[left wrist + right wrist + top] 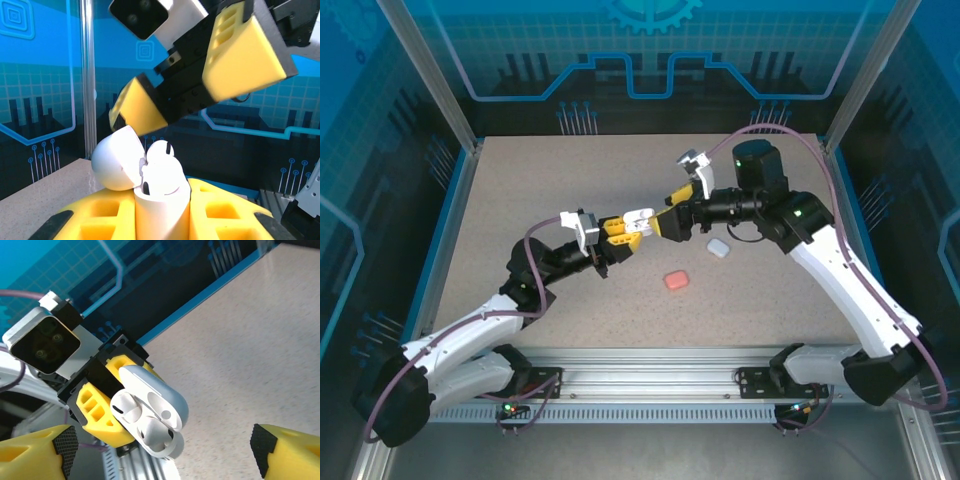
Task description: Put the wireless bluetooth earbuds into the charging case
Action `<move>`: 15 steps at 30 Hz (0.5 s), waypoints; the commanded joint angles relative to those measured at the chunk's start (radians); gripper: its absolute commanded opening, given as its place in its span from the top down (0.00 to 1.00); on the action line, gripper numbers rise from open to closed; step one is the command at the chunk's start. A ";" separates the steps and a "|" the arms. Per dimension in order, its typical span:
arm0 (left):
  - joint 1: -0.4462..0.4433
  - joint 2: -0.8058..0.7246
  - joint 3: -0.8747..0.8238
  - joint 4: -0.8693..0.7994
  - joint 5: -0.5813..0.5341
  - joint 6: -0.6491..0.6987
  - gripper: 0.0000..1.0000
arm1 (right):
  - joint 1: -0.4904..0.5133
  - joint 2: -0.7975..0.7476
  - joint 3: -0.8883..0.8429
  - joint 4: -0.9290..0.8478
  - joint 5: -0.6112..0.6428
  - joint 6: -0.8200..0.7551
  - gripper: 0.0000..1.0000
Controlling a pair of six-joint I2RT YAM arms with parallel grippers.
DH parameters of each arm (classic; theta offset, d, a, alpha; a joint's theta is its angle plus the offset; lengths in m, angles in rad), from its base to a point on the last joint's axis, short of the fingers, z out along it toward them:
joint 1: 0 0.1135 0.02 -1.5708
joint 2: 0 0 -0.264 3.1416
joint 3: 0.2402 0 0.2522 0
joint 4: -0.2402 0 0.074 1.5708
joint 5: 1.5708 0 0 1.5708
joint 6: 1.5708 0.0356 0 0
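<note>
A white charging case (160,200) stands upright between my left gripper's (162,212) yellow fingers (95,220), which are shut on it. Its lid (116,160) hangs open to the left. Two white earbuds (127,407) (155,432) sit in the case's wells, one rounded head (161,150) poking above the rim. My right gripper (190,80) hovers just above the case, open, with nothing between its fingers. In the right wrist view its fingertips (37,452) stand wide on either side of the case (152,415). From the top, both grippers (625,228) (658,220) meet mid-table around the case (638,216).
A salmon-pink closed case (676,281) lies on the speckled table (520,200) in front of the grippers. A pale blue-white closed case (718,247) lies under the right arm's wrist. Blue walls and metal posts ring the table.
</note>
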 commanded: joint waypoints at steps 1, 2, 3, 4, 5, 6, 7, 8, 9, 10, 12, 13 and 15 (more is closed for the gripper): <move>-0.005 0.012 0.040 0.037 0.030 0.015 1.00 | -0.007 0.034 0.031 -0.018 -0.131 0.063 0.12; -0.005 0.014 0.041 0.036 0.030 0.014 1.00 | -0.002 0.044 0.032 -0.017 -0.141 0.062 0.12; -0.006 0.015 0.042 0.037 0.030 0.015 1.00 | 0.002 0.048 0.035 -0.019 -0.145 0.058 0.13; -0.006 0.015 0.042 0.037 0.028 0.014 1.00 | 0.008 0.052 0.035 -0.020 -0.152 0.054 0.13; -0.005 0.017 0.041 0.037 0.028 0.017 1.00 | 0.013 0.055 0.035 -0.015 -0.156 0.052 0.14; -0.005 0.018 0.040 0.036 0.027 0.017 1.00 | 0.017 0.056 0.035 -0.009 -0.160 0.052 0.15; -0.005 0.020 0.040 0.036 0.026 0.017 1.00 | 0.020 0.058 0.037 -0.003 -0.167 0.053 0.17; -0.006 0.021 0.040 0.036 0.024 0.016 1.00 | 0.023 0.062 0.039 0.002 -0.173 0.053 0.19; -0.006 0.022 0.039 0.036 0.023 0.017 1.00 | 0.025 0.063 0.045 0.001 -0.176 0.049 0.22; -0.005 0.023 0.040 0.036 0.023 0.015 1.00 | 0.027 0.067 0.052 -0.002 -0.176 0.044 0.24; -0.006 0.025 0.040 0.037 0.021 0.012 1.00 | 0.029 0.066 0.061 0.002 -0.175 0.038 0.29; -0.005 0.026 0.040 0.036 0.020 0.011 1.00 | 0.030 0.063 0.067 0.006 -0.176 0.034 0.31; -0.005 0.026 0.040 0.032 0.018 0.012 1.00 | 0.030 0.057 0.072 0.013 -0.173 0.029 0.34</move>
